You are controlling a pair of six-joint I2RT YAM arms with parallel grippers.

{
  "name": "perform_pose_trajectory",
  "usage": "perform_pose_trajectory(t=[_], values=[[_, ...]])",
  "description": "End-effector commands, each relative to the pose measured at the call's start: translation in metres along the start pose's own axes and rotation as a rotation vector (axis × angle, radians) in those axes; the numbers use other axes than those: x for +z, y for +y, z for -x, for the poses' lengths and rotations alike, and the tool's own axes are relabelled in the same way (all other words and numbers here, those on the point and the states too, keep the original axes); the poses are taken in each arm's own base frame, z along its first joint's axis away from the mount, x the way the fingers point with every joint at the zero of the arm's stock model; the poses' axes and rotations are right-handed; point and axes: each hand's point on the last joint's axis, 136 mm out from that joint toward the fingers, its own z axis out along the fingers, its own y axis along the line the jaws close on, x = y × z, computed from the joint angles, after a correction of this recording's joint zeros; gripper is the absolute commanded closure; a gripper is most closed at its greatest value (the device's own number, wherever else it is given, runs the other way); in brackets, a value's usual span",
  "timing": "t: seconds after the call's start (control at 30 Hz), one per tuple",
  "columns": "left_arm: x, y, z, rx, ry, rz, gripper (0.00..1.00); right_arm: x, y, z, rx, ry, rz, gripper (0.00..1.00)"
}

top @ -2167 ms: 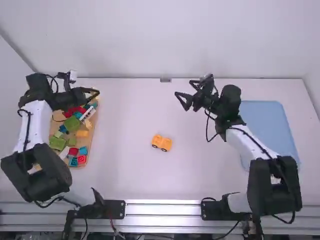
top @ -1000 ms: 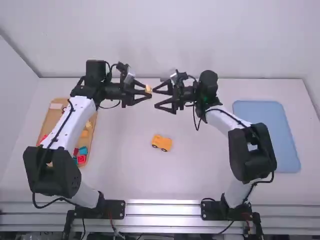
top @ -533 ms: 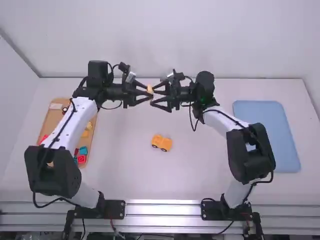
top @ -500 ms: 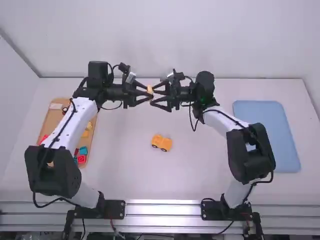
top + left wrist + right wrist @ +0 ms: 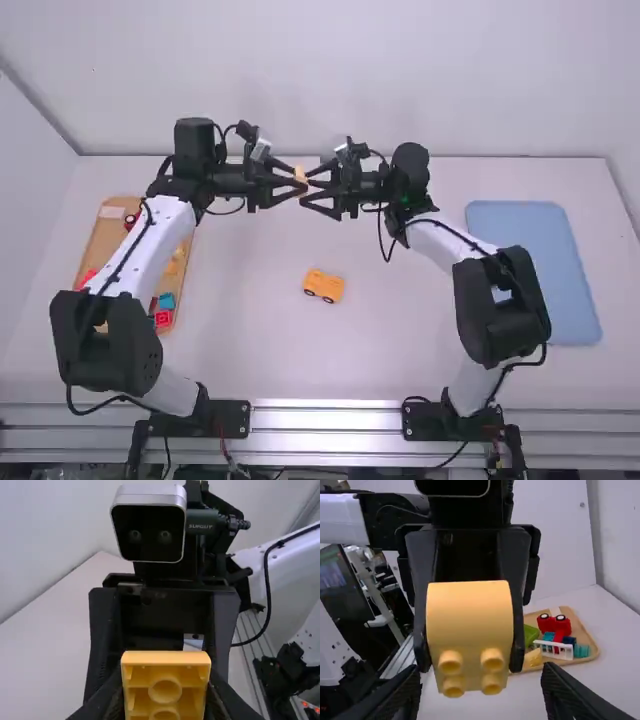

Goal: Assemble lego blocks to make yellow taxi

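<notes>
My left gripper (image 5: 297,183) is shut on a yellow brick (image 5: 300,174) above the upper middle of the table. My right gripper (image 5: 305,190) faces it from the right, open, fingertips close to the brick. In the left wrist view my left gripper (image 5: 165,700) clamps the sides of the yellow brick (image 5: 166,658), its hollow side showing. The right wrist view has my right gripper (image 5: 477,695) with fingers wide apart, and the curved yellow brick (image 5: 470,612) close by, studs low. A yellow block car body with dark wheels (image 5: 323,286) stands on the table, nearer the bases.
On the left is a wooden tray (image 5: 101,240) of mixed blocks, partly behind the left arm. A red wheeled piece (image 5: 555,623) and a green block (image 5: 530,634) lie in it. A blue tray (image 5: 535,270) lies on the right.
My left gripper has come from the wooden tray to the middle, carrying the yellow brick. The right gripper has moved left to meet it. Over the last half second both have barely shifted.
</notes>
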Motion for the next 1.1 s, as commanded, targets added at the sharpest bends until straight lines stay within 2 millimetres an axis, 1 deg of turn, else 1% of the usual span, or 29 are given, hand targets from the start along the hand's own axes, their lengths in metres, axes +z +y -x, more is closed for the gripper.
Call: perform_pose_trajectory(t=[0.0,0.1,0.2,0.4,0.43,0.5,0.63,0.8,0.9,0.93,0.97,1.07], values=[[0.001,-0.016,0.006,0.004,-0.013,-0.055,0.98,0.0,-0.002,0.005,-0.01,-0.005,0.0,0.37],[0.001,-0.016,0.006,0.005,-0.014,-0.057,0.98,0.001,-0.001,0.005,-0.01,-0.004,0.002,0.39],[0.001,-0.016,0.006,0.004,-0.014,-0.057,0.98,0.007,0.003,0.004,-0.019,0.0,0.016,0.41],[0.001,-0.016,0.005,-0.004,-0.013,-0.057,0.98,0.008,0.003,0.004,-0.023,-0.001,0.017,0.41],[0.001,-0.016,0.005,-0.004,-0.012,-0.057,0.98,0.007,0.003,0.004,-0.024,-0.001,0.017,0.44],[0.001,-0.016,0.005,-0.005,-0.012,-0.056,0.98,0.007,0.002,0.004,-0.02,-0.004,0.011,0.47],[0.001,-0.016,0.005,-0.005,-0.012,-0.056,0.98,0.009,0.003,0.004,-0.02,-0.003,0.015,0.5],[0.001,-0.016,0.005,-0.005,-0.012,-0.057,0.97,0.012,0.002,0.005,-0.02,-0.009,0.005,0.59],[0.001,-0.016,0.004,-0.008,-0.011,-0.056,0.94,0.012,0.002,0.005,-0.02,-0.01,0.002,0.65],[0.001,-0.016,0.004,-0.01,-0.011,-0.055,0.91,0.012,0.002,0.005,-0.019,-0.01,0.001,0.67],[0.001,-0.016,0.004,-0.013,-0.01,-0.055,0.86,0.012,0.002,0.005,-0.019,-0.01,0.001,0.7],[0.001,-0.016,0.004,-0.017,-0.009,-0.055,0.85,0.012,0.002,0.005,-0.021,-0.011,0.001,0.73]])
